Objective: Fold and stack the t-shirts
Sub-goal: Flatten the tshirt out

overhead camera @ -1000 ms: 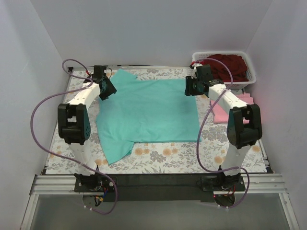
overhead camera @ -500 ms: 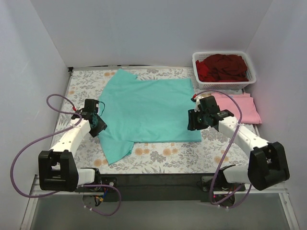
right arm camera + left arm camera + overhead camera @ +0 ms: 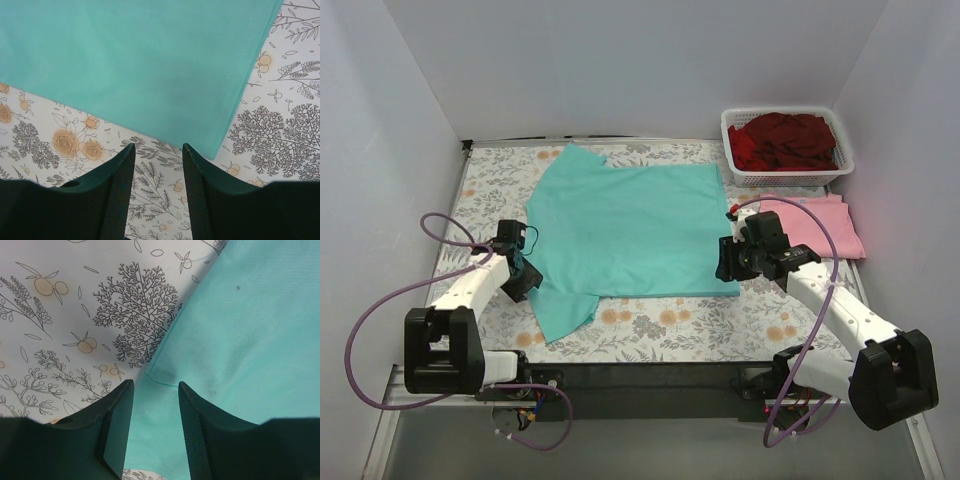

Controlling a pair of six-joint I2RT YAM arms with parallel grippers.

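Note:
A teal-green t-shirt (image 3: 630, 225) lies spread flat on the floral table cover, one sleeve pointing to the near left. My left gripper (image 3: 526, 278) sits low at the shirt's left edge. In the left wrist view its jaws (image 3: 155, 385) stand open over the sleeve fabric (image 3: 240, 330) by the underarm seam, gripping nothing. My right gripper (image 3: 724, 262) is at the shirt's near right corner. In the right wrist view it (image 3: 158, 146) is open over bare floral cover, just short of the hem corner (image 3: 215, 150). A folded light pink t-shirt (image 3: 820, 222) lies at the right.
A white lattice basket (image 3: 842, 150) at the back right holds dark red t-shirts (image 3: 785, 138). White walls close in the table on three sides. The floral cover (image 3: 660, 325) shows bare along the near edge and at the left.
Both arms have drawn back from the shirt's far corners to its near side edges, dropping lower. The left jaws have narrowed slightly. The shirt lies as before.

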